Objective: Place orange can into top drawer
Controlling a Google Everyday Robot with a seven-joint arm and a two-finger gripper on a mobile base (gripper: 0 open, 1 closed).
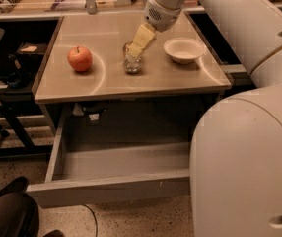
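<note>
While top drawer [106, 190] stands open below, gripper [132, 53] is at orange can [132, 66], between apple [80, 59] and bowl [184, 50]. Grip state: cannot tell.

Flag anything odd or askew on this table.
The orange can lies tipped on its side mid-table, one silvery end facing the camera, with the hand right over it. The apple and the bowl sit normally; the top drawer hangs open.
</note>
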